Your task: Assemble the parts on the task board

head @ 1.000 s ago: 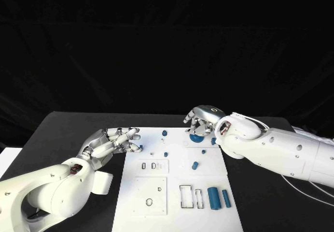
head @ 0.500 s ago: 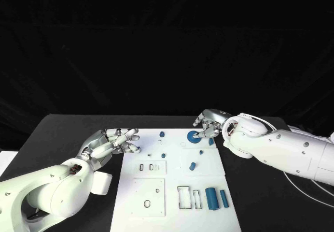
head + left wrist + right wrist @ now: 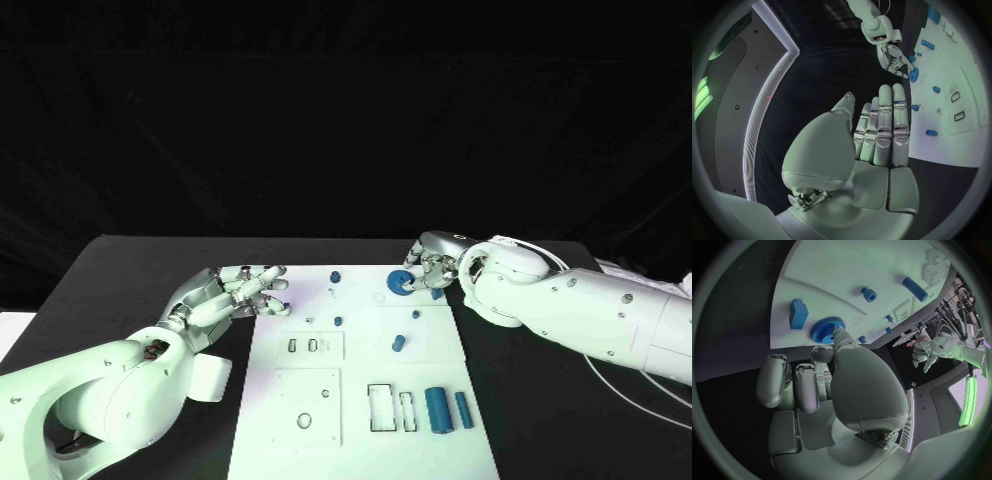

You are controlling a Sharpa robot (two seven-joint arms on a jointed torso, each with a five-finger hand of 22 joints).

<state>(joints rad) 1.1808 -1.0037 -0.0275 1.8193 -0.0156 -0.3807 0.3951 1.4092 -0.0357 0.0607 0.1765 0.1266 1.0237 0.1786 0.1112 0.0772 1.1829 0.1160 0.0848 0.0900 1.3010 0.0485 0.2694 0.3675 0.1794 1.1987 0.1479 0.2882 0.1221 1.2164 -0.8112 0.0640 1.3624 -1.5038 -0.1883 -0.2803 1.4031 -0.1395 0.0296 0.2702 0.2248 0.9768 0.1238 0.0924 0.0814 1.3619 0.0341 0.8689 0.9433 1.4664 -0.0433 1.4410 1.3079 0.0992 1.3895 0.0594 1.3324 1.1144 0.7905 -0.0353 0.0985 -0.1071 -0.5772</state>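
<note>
The blue gear was touched by the right hand's thumb at the task board's far right edge, while the left hand was held partly open, fingers together and holding nothing, just off the board's left edge.

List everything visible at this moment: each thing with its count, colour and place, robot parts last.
table: one, black, under everything.
task board: one, white, middle of the table.
gear: one, blue, far right part of the board, at the right hand's fingertips.
cylinders: two, blue, lying side by side at the board's near right.
small parts: several, blue, scattered over the far half of the board.
block: one, blue, beside the gear in the right wrist view.
left hand: one, silver, fingers together, at the board's left edge, holding nothing.
right hand: one, silver, at the gear; grip unclear.
</note>
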